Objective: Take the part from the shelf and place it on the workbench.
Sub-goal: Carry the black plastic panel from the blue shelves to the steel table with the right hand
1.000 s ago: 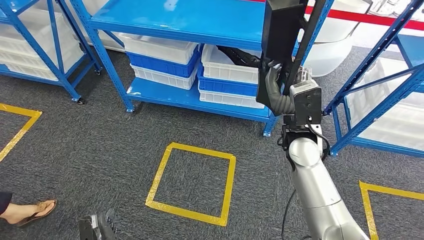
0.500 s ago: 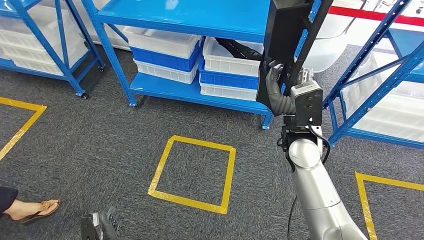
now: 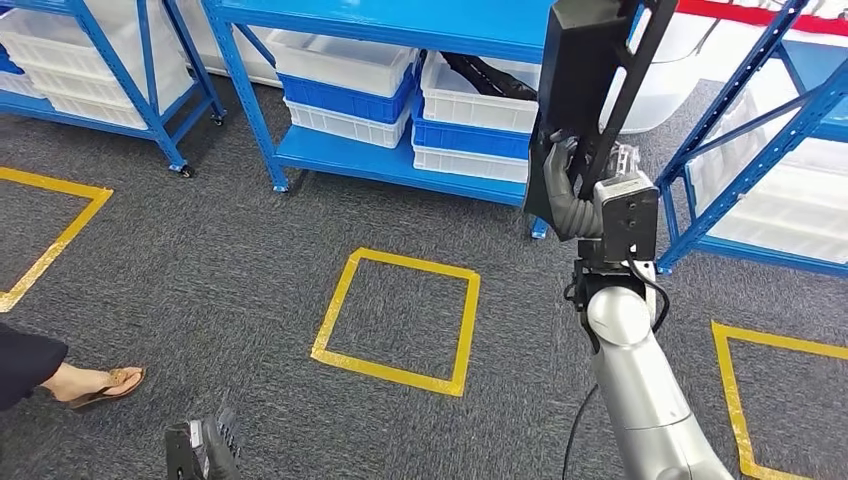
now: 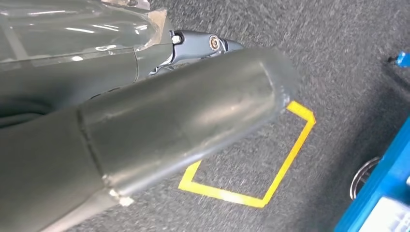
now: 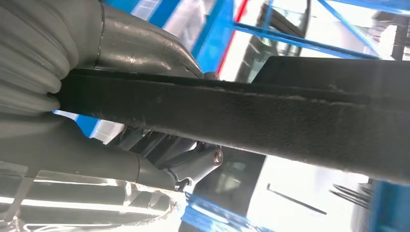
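One step done: the black part [image 3: 590,90] is off the shelf and in the robot's grasp, as far as the head view shows.
Right hand: the right hand [image 3: 562,190] is wrapped around the lower end of the part, fingers closed on it; the right wrist view shows a dark bar of the part [image 5: 241,121] crossing the grey thumb [image 5: 121,53].
Part position: held upright and raised in front of the blue shelf [image 3: 400,165], well above the grey carpet [image 3: 200,260] (apart from the white and blue bins [image 3: 345,95] behind it).
Left hand: the left hand [image 4: 145,125] hangs low over the carpet near a yellow taped square [image 4: 270,169]; nothing appears to be in it, though whether the fingers are spread or curled I cannot tell.
Still left: carrying the part to the workbench and setting it down.
Bystander: a person's sandalled foot [image 3: 100,385] stands on the carpet on the left.
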Tool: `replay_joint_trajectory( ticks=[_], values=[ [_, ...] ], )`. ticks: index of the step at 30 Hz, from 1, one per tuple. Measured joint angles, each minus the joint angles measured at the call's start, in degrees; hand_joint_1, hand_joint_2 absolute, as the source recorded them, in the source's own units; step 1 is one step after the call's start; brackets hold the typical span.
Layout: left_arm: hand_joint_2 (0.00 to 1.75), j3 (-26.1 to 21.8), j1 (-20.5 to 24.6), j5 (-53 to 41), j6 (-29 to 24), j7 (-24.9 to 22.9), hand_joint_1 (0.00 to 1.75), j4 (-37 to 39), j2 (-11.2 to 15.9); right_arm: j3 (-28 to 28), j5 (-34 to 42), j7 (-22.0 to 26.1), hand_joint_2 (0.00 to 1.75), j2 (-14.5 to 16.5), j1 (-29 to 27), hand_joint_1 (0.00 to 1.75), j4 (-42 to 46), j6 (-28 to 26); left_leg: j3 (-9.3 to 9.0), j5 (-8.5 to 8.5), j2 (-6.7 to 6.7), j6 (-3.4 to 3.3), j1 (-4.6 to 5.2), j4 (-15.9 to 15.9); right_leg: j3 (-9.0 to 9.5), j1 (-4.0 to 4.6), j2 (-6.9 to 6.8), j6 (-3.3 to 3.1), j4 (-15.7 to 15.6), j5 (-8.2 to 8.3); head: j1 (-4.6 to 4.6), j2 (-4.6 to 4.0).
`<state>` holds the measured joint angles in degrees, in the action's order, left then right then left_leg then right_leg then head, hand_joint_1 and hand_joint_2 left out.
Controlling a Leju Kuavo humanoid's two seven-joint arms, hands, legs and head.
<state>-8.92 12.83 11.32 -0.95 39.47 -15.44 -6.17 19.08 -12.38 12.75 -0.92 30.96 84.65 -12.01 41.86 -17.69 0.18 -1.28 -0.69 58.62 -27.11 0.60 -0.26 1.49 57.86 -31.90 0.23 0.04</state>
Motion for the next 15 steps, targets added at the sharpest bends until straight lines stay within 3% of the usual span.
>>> replay_joint_trajectory(
  ticks=[1, 2, 3, 4, 5, 7, 8, 9, 10, 11, 12, 14, 15],
  values=[
    [0.0, 0.1, 0.0, 0.0, -0.1, 0.0, 0.0, 0.0, 0.0, -0.1, -0.1, 0.0, 1.75, 0.0, 0.0, 1.57, 0.2, 0.0, -0.1, 0.78, 0.01, 0.39, -0.03, -0.5, -0.11, 0.18, 0.01, -0.32, -0.6, 0.41, 0.09, 0.0],
    [0.0, 0.1, 0.0, 0.0, -0.1, 0.0, 0.0, 0.0, 0.0, -0.2, -0.2, 0.0, 1.75, 0.0, 0.0, 1.57, 0.3, 0.0, -0.06, 1.24, -0.04, 0.73, -0.13, -0.9, -0.52, -0.23, 0.04, -0.71, -0.8, 1.24, 0.27, 0.0],
    [0.0, 0.2, 0.0, -0.1, -0.2, 0.0, 0.0, 0.0, 0.0, -0.2, -0.2, -0.1, 1.75, -0.1, 0.0, 1.57, 0.4, 0.1, 0.28, 0.55, -0.13, 1.04, -0.18, -0.8, -0.84, -0.58, 0.01, -1.11, -1.1, 2.09, 0.37, 0.0],
    [0.0, 0.2, 0.0, -0.1, -0.3, 0.0, 0.0, 0.0, 0.1, -0.2, -0.2, -0.1, 1.75, -0.1, 0.0, 1.57, 0.4, 0.1, 0.82, -1.43, -0.23, 1.3, -0.22, 0.4, -1.36, -0.98, -0.06, -1.64, -1.4, 3.12, 0.34, 0.0],
    [0.0, 0.3, 0.0, -0.1, -0.3, 0.0, 0.0, 0.0, 0.1, -0.2, -0.2, -0.2, 1.75, -0.1, -0.1, 1.57, 0.5, 0.2, 1.59, -4.56, -0.32, 1.54, -0.32, 2.8, -2.04, -1.37, -0.13, -2.03, -1.5, 4.14, 0.33, 0.0],
    [0.0, 0.4, -0.1, -0.1, -0.3, 0.0, 0.0, 0.0, 0.2, -0.3, -0.3, -0.3, 1.75, 0.0, -0.2, 1.57, 0.5, 0.3, 3.02, -10.74, -0.35, 2.11, -0.47, 10.5, -3.86, -1.31, -0.18, -2.41, -1.4, 5.87, 0.25, 0.0],
    [0.0, 0.4, -0.1, -0.1, -0.3, 0.0, 0.0, 0.0, 0.2, -0.3, -0.3, -0.3, 1.75, 0.0, -0.3, 1.57, 0.5, 0.3, 3.34, -11.96, -0.34, 2.43, -0.61, 14.2, -4.84, -1.31, -0.19, -2.31, -1.4, 6.66, 0.25, 0.0],
    [0.0, 0.4, 0.0, -0.1, -0.3, 0.0, 0.0, 0.0, 0.3, -0.3, -0.3, -0.3, 1.75, 0.0, -0.4, 1.57, 0.5, 0.3, 3.02, -11.61, -0.33, 2.73, -0.8, 16.6, -5.84, -1.34, -0.21, -2.13, -1.3, 7.41, 0.25, 0.0],
    [0.0, 0.4, 0.0, -0.1, -0.4, 0.0, 0.0, 0.0, 0.3, -0.3, -0.3, -0.3, 1.75, 0.0, -0.4, 1.57, 0.5, 0.3, 1.84, -10.26, -0.32, 2.99, -1.04, 17.2, -6.84, -1.39, -0.23, -1.88, -1.2, 8.15, 0.24, 0.0],
    [0.0, 0.4, 0.0, -0.1, -0.4, 0.0, 0.0, 0.0, 0.3, -0.3, -0.3, -0.3, 1.75, 0.0, -0.5, 1.57, 0.5, 0.3, -0.47, -8.81, -0.3, 3.23, -1.33, 15.5, -7.79, -1.49, -0.24, -1.54, -1.0, 8.75, 0.24, 0.0],
    [0.0, 0.4, 0.0, -0.1, -0.4, 0.0, 0.0, 0.0, 0.3, -0.3, -0.3, -0.4, 1.75, -0.1, -0.5, 1.57, 0.6, 0.3, -3.55, -8.41, -0.3, 3.49, -1.62, 12.2, -8.68, -1.5, -0.25, -1.14, -0.6, 9.26, 0.22, 0.0],
    [0.0, 0.5, 0.2, -0.2, -0.4, 0.0, 0.0, -0.1, 0.3, -0.4, -0.3, -0.4, 1.75, -0.1, -0.5, 1.57, 0.8, 0.3, -9.27, -10.26, -0.46, 3.49, -1.59, 4.6, -10.05, -1.35, -0.29, -0.26, 0.3, 10.03, 0.25, 0.0],
    [0.0, 0.5, 0.3, -0.2, -0.4, 0.0, 0.0, -0.1, 0.2, -0.4, -0.3, -0.3, 1.75, -0.1, -0.4, 1.57, 0.9, 0.3, -10.55, -11.35, -0.54, 3.12, -1.31, 2.3, -10.47, -1.21, -0.34, 0.21, 0.5, 10.49, 0.32, 0.0]
  ],
)
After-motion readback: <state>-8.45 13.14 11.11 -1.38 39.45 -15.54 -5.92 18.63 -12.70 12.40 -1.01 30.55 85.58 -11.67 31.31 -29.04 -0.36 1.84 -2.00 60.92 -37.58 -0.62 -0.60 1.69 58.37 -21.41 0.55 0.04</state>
